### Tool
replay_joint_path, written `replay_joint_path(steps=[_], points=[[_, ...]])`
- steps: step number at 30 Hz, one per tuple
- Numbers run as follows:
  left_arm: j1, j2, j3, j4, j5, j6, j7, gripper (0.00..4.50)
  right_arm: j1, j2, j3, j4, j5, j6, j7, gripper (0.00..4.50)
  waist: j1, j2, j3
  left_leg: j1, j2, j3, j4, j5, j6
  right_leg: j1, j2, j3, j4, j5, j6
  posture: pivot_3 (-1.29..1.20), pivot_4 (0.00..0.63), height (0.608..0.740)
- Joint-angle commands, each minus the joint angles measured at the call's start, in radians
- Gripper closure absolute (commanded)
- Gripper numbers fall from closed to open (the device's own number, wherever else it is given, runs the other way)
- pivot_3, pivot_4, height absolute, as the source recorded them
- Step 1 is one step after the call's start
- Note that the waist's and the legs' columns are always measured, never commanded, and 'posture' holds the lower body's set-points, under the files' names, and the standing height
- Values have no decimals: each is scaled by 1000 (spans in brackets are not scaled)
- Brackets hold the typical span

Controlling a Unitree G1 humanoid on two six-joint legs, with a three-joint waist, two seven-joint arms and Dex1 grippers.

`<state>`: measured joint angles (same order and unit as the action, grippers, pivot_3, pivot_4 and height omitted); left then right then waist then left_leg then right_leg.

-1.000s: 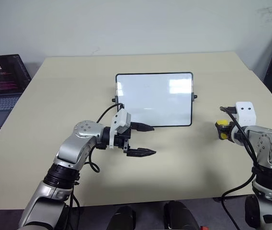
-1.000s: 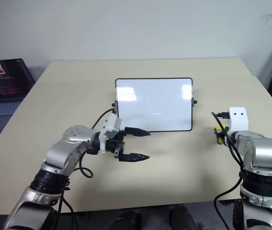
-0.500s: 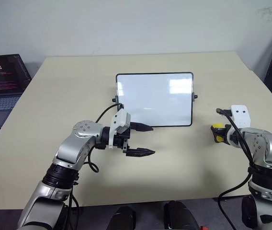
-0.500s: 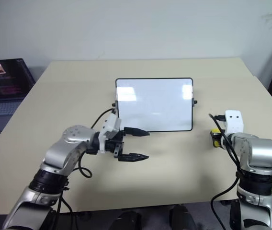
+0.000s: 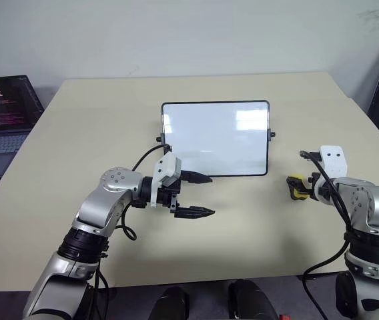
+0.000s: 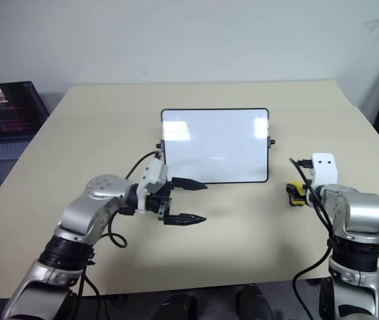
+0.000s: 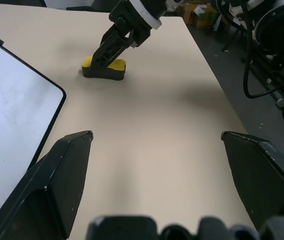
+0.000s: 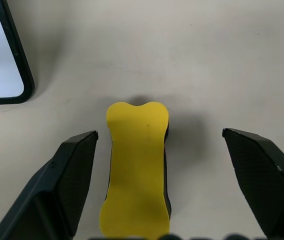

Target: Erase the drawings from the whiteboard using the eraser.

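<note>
Right then, we saw the eraser [image 8: 137, 167], a small yellow bone-shaped block with a dark underside, lying flat on the beige table [image 5: 243, 227] at the right of the head-camera frame, a little below and to the right of the whiteboard's lower right corner. Our right gripper [image 8: 157, 200] was over it with its two black fingers [image 8: 72, 185] spread wide, one on each side of the block and neither one touching it, so the eraser lay free on the table. In the left wrist picture the same block [image 7: 104, 70] sat in the upper left, with the right arm's dark fingers reaching down to it from above.

Next out, the whiteboard [image 5: 215, 138] lay in the middle of the frame, its glossy white face framed in thin black with a small black knob at each side edge. We could make out no marker marks on it; the surface looked blank apart from pale reflections. It stood apart from the eraser.

Our left gripper [image 5: 199, 195] sat in the lower centre of the frame, just below the board's lower left corner, pointing toward the right side, its fingers parted and holding nothing.

At the far left edge of the frame a laptop [image 5: 3, 120] stood open beside the table, its screen lit.
</note>
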<state>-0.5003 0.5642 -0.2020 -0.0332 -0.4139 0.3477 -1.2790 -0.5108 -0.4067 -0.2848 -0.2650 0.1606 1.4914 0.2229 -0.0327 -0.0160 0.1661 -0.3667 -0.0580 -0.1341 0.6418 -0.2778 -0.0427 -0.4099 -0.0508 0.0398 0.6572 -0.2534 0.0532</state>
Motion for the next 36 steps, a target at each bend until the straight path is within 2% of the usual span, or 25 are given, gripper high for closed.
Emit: replay_joint_path(steps=[1,4,10,13,17,19,21,23,26,33,34,36], points=[[-9,3,9,-37,-12,4,-5,0,-21,13,-11,-22,5,-45,-15,64,0,0,0,0,0,0,0,0,0,0,0,0,0,0,0,0,150,740],[-13,-11,43,-50,-44,24,24,0,-35,27,-27,-37,1,-86,-32,64,0,0,0,0,0,0,0,0,0,0,0,0,0,0,0,0,150,740],[-37,-25,193,-83,-95,62,192,0,-85,81,-98,-113,-7,-212,-108,64,-1,0,0,0,0,-1,0,0,0,0,-1,0,1,0,0,0,150,740],[-28,-19,225,-110,-26,39,312,0,-77,78,-95,-154,-12,-291,-124,64,1,0,0,0,0,0,0,0,0,0,-1,0,0,0,0,0,150,740],[15,-105,330,-132,58,21,618,0,9,86,-110,-210,-20,-454,-132,64,4,0,0,0,-1,0,0,0,0,0,-2,0,0,0,1,0,150,740],[87,-136,349,-159,118,-16,721,0,73,95,-133,-214,-25,-530,-137,64,3,0,0,0,0,0,0,0,-1,0,-3,0,0,0,1,0,150,740],[271,-187,382,-211,239,-85,882,0,158,138,-187,-215,-35,-624,-179,64,0,0,-2,1,0,1,0,0,-1,0,-3,1,0,0,1,0,150,740],[387,-230,397,-254,307,-127,983,0,210,156,-205,-207,-40,-693,-199,623,-1,0,-2,3,1,3,-3,1,-4,0,-4,4,-2,0,1,0,150,740],[495,-295,422,-317,345,-146,1091,0,286,171,-196,-202,-37,-788,-191,1693,7,0,-1,0,0,2,0,0,-3,-2,-4,4,0,-1,1,0,150,740],[686,-378,388,-421,419,-190,1184,0,443,206,-190,-173,-32,-957,-187,4264,9,0,-2,4,-1,1,2,-1,1,6,-3,1,-1,-4,6,0,150,740],[696,-387,380,-433,426,-189,1191,183,459,199,-184,-165,-35,-976,-182,4498,8,0,-2,4,-1,1,3,-1,1,6,-3,1,-1,-4,7,0,150,740],[711,-394,374,-447,428,-188,1196,633,484,203,-177,-163,-34,-1001,-183,4500,8,0,-1,4,0,1,3,-1,1,6,-3,1,0,-4,7,0,150,740]])
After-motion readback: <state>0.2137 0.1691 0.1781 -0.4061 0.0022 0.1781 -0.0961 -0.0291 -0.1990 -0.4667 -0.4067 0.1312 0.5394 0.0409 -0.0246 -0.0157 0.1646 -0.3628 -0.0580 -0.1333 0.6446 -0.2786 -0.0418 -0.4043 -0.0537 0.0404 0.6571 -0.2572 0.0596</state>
